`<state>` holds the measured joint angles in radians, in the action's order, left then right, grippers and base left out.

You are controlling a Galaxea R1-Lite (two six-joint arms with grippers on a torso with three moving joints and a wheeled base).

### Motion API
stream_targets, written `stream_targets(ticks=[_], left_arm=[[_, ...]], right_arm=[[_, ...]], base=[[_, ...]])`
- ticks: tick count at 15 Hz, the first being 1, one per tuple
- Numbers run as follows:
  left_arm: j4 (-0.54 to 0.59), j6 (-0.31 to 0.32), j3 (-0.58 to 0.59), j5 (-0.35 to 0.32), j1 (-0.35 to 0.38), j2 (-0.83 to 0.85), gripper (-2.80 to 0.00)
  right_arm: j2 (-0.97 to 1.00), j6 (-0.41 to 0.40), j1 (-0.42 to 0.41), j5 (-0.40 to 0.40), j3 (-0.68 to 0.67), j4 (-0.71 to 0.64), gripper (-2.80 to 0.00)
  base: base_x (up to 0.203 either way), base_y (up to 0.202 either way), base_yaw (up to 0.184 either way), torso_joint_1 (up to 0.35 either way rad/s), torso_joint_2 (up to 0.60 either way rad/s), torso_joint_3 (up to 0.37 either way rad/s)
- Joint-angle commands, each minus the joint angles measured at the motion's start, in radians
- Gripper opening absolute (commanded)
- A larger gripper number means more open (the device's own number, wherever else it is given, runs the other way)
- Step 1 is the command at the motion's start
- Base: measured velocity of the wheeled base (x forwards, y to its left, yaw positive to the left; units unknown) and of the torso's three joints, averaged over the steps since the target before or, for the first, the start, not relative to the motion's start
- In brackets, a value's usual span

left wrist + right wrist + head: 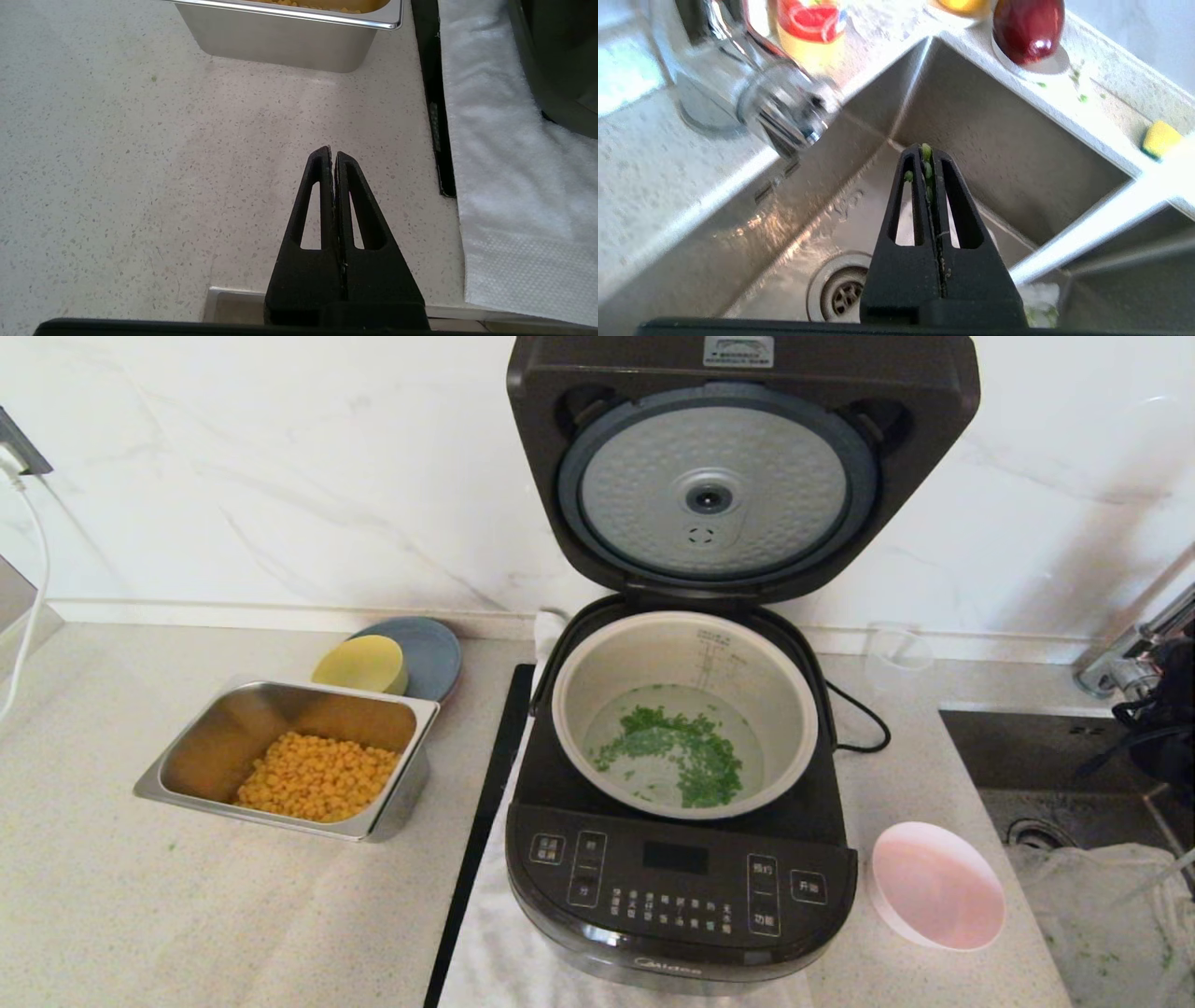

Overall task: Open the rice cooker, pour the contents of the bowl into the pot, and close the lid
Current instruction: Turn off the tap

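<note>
The left gripper point(332, 154) is showing two matte black fingers point(317, 205), each a tapering wedge with a long triangular slot cut through it, widening toward a solid black block at six o'clock. A dark straight bar is running under that block. The right gripper point(928, 151) is showing the same black, slotted wedge build, with small green flecks point(927, 151) sticking along the seam at its twelve o'clock tip. In the head view, black arm parts and dark cables point(1162, 719) are showing at three o'clock.
</note>
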<state>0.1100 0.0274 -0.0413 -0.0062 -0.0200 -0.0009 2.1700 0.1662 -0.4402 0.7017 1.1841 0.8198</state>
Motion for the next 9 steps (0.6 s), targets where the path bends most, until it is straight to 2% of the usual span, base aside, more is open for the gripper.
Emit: stream_targets(ticks=[1, 5, 9], left_arm=[[0.0, 0.0, 0.0, -0.001, 0.0, -0.001, -2.8], [0.0, 0.0, 0.0, 0.0, 0.0, -0.002, -2.8], [0.0, 0.0, 0.0, 0.0, 0.0, -0.001, -2.8]], right_arm=[[0.041, -0.015, 0.008, 0.023, 0.052, 0.005, -2.8], [0.06, -0.028, 0.045, 0.032, 0.103, 0.004, -2.8], [0.099, -0.057, 0.046, 0.061, 0.178, 0.004, -2.8]], base=[[0.0, 0.0, 0.0, 0.0, 0.0, 0.0], [0.0, 0.0, 0.0, 0.0, 0.0, 0.0], [0.0, 0.0, 0.0, 0.0, 0.0, 0.0]])
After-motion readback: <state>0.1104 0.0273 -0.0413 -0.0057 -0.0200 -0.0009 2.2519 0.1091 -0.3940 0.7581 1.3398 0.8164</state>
